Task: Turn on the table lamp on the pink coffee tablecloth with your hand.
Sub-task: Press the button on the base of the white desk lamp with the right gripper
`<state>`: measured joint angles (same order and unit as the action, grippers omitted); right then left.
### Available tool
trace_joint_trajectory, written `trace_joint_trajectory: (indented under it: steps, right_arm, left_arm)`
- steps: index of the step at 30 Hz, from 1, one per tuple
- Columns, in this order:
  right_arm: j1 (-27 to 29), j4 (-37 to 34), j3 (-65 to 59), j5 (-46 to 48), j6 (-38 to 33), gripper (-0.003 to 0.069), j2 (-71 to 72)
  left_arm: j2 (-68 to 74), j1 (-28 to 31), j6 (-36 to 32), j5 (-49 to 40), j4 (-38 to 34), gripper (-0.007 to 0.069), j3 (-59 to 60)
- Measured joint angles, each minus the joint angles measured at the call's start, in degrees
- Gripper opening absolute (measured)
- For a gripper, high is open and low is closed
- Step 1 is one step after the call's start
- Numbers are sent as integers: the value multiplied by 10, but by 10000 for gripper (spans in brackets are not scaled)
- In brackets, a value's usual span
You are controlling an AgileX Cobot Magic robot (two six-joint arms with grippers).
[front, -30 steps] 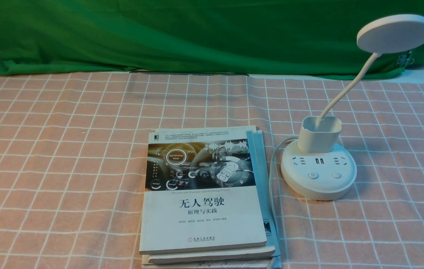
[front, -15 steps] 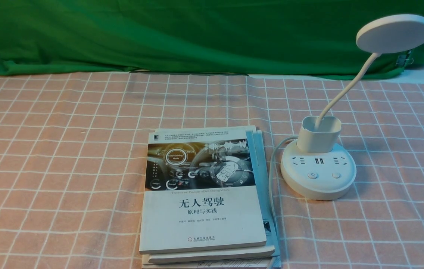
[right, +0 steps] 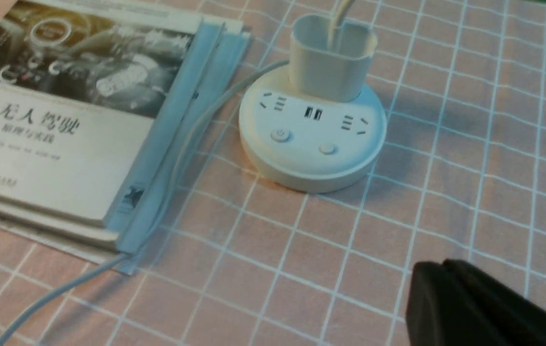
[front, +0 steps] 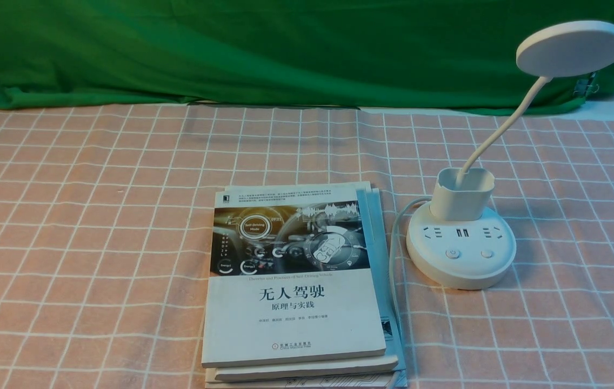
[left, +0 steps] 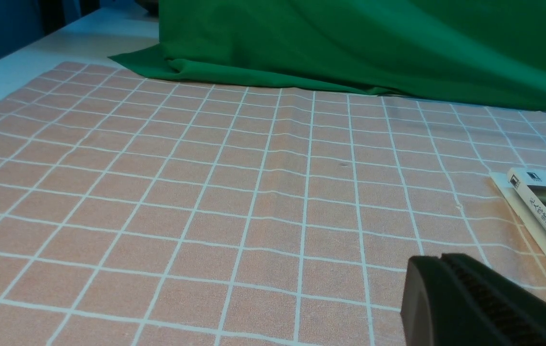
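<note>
The white table lamp (front: 461, 251) stands on the pink coffee tablecloth (front: 96, 216) at the right, its disc head (front: 572, 48) raised on a thin neck and unlit. Its round base (right: 312, 139) carries sockets and two buttons (right: 280, 135). My right gripper, the hand (right: 441, 265), is shut with nothing in it and hovers over the cloth, short of the base on the near side. My left gripper (left: 439, 259) is shut and empty above bare cloth, with the book's corner off to one side. Neither arm shows in the front view.
A stack of books (front: 296, 281) lies just left of the lamp. The lamp's white cable (front: 396, 259) runs along the books' right edge toward me. A green backdrop cloth (front: 285, 48) covers the far end of the table.
</note>
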<state>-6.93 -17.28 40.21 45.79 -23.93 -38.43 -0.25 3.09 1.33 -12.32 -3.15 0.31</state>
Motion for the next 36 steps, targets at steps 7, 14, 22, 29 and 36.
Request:
trace_joint_trajectory:
  steps: [7, 14, 22, 29, 36]
  right_arm:
    - [-58, 52, 64, 14, 27, 33, -129]
    - [-136, 146, 113, -17, 111, 33, -291]
    - [-147, 199, 180, -45, 155, 33, -443]
    - [-147, 201, 197, -96, 157, 33, -526]
    - [-147, 204, 197, -148, 159, 34, -574]
  left_arm:
    - [0, 0, 0, 0, 0, 21, 0]
    - [0, 0, 0, 0, 0, 21, 0]
    - [0, 0, 0, 0, 0, 21, 0]
    - [0, 0, 0, 0, 0, 21, 0]
    - [0, 0, 0, 0, 0, 21, 0]
